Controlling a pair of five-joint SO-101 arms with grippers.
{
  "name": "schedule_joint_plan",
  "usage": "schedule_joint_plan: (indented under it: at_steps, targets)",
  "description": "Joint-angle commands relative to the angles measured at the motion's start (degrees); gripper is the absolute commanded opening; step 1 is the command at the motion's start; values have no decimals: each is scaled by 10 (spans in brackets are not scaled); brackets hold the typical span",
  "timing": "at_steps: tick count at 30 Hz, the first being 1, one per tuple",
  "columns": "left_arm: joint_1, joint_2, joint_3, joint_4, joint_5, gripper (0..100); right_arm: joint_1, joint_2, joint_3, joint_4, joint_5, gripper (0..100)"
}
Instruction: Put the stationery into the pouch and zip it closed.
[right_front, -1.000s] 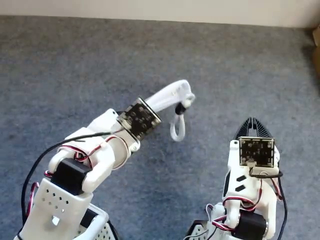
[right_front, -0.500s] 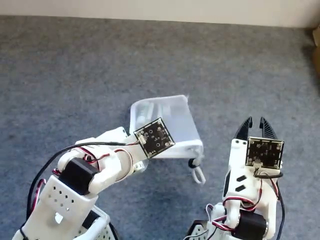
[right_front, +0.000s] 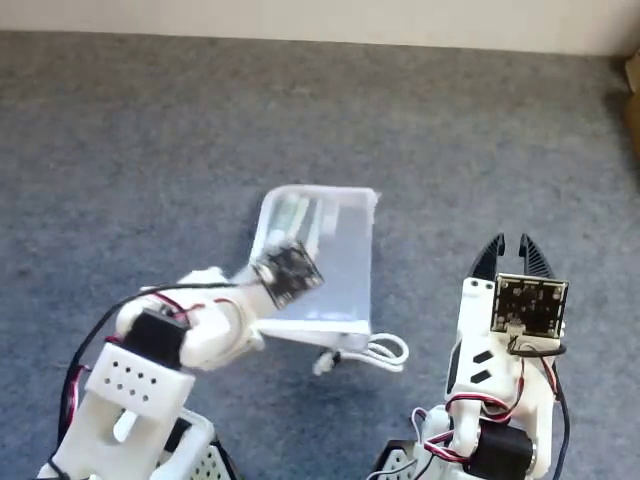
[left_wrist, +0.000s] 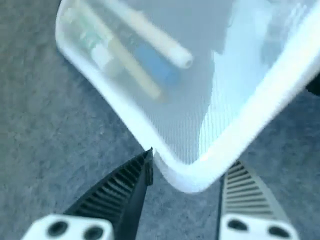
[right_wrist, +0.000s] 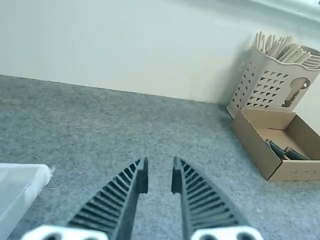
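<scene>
A: location of pouch (right_front: 330, 260)?
B: flat on carpet (right_front: 150, 130), centre, stationery (left_wrist: 145, 55) visible inside.
A: tools?
B: left gripper (left_wrist: 190, 162) fingers apart, straddling near pouch corner. right gripper (right_wrist: 159, 174) slightly parted, empty, right of pouch.

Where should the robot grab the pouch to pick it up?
Probably by the thick white corner of the pouch nearest the robot, coming in low from that side. It lies flat and is too wide across, but that rim is thin, and the open left pincer straddles it.
</scene>
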Motion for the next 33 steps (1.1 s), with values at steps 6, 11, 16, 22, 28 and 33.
schedule_joint_plan:
  at_steps: [6,11,16,22,28,33]
  targets:
    - [-155,-8,41,-127,-2,214,-7,-2,-28,0,-3,79]
    - [-196,-9,36,-127,-2,214,-45,-2,-28,0,-2,79]
    - [-198,-9,35,-110,-2,211,-54,-1,-28,0,-2,79]
    - [-197,-9,-20,-47,53,210,-55,-1,-27,1,-2,77]
    - [-196,-9,-52,-25,94,210,-56,-2,-27,1,-3,77]
    - [-195,-10,-53,-16,96,210,-57,-2,-27,1,-3,77]
